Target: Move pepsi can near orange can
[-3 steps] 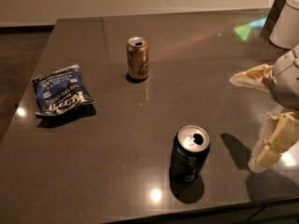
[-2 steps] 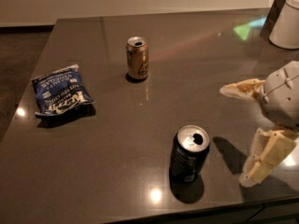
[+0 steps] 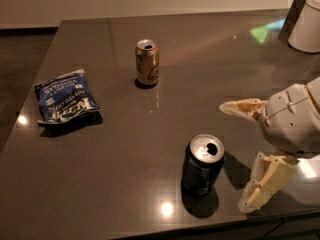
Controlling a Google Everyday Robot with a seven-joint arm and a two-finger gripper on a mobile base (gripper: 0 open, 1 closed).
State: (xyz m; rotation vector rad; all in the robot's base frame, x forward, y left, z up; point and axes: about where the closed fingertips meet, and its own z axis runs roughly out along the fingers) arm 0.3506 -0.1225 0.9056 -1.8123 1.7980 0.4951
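The pepsi can (image 3: 201, 166) is dark navy with a silver top and stands upright near the table's front edge. The orange can (image 3: 147, 62) is orange-gold and stands upright farther back, left of centre. My gripper (image 3: 235, 156) is at the right, just right of the pepsi can, apart from it. It is open and empty: one pale finger (image 3: 243, 108) reaches out behind the can and the other (image 3: 265, 181) hangs low near the front edge.
A blue chip bag (image 3: 66, 102) lies at the left of the dark table (image 3: 125, 149). A white rounded object (image 3: 306, 24) stands at the far right corner. The table's front edge runs just below the pepsi can.
My gripper has moved left toward the pepsi can. The cans and the bag have not moved.
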